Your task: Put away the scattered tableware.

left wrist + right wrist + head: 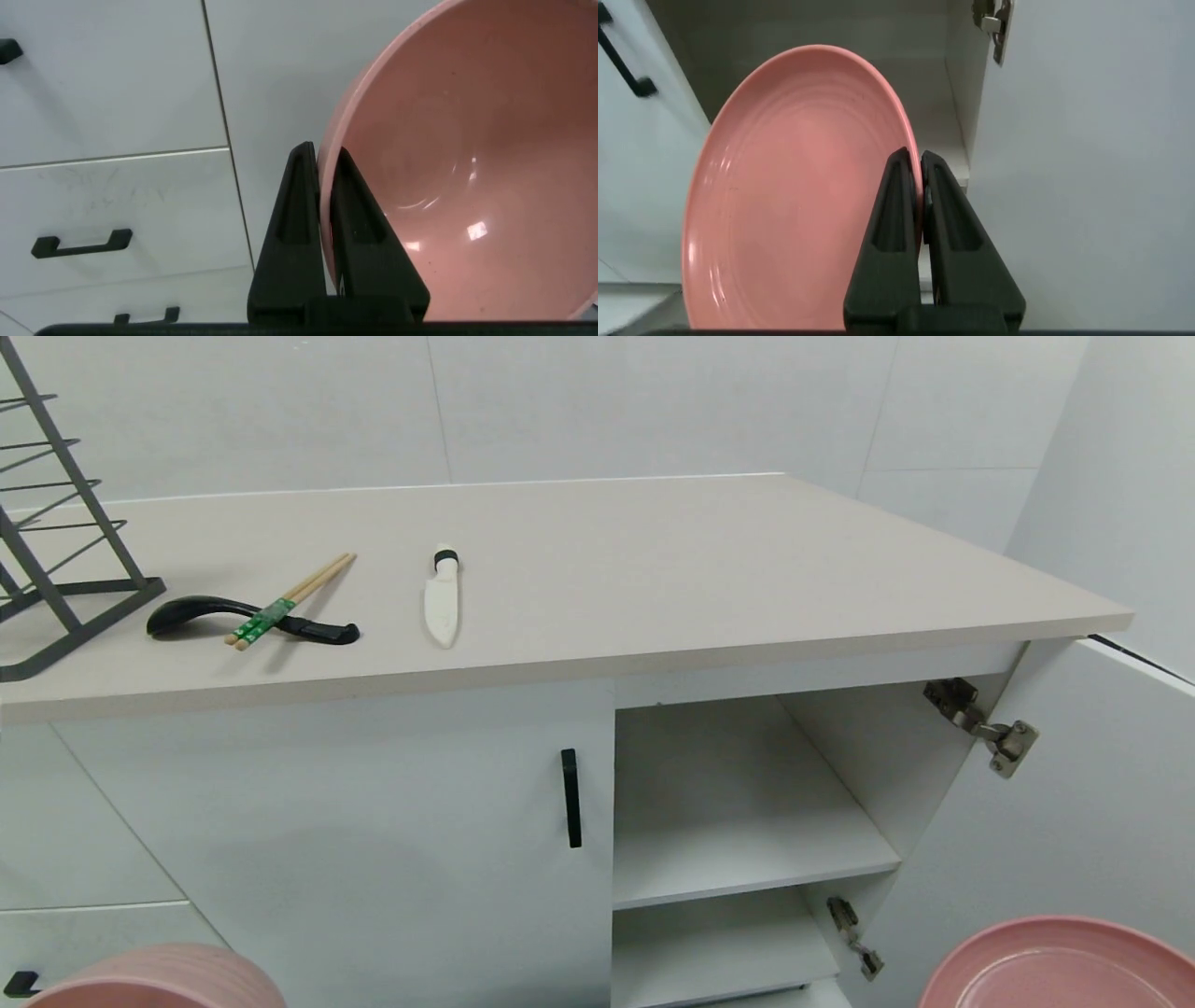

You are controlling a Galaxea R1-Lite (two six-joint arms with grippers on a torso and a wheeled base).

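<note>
Jaws of the left gripper [322, 159] are clamped on the rim of a pink bowl [467, 168], one finger inside the rim and one outside; the bowl hangs low in front of white drawer fronts [112, 196] with black handles. The right gripper [912, 161] is closed in the same way on the edge of a pink plate [785, 187], held tilted, low, just before the open side of the cupboard [373, 840].

The cupboard's left door is closed and carries a black bar handle [570, 798] at its right edge. Its right door [1074, 821] stands swung wide open, with a metal hinge [980, 723] at the top. Inside are an upper shelf [738, 821] and a lower shelf [719, 943], both white.

On the beige worktop [700, 560], near the front edge and left of the middle, lies a white knife [442, 602] with a black band on its handle, tip towards the front edge. Further left lies a black spoon [201, 613], bowl end to the left. Wooden chopsticks [289, 602] bound by a green band lie slantwise across its handle, touching it. At the worktop's left edge stands a dark wire dish rack [56, 523], near the spoon but apart from it.
</note>
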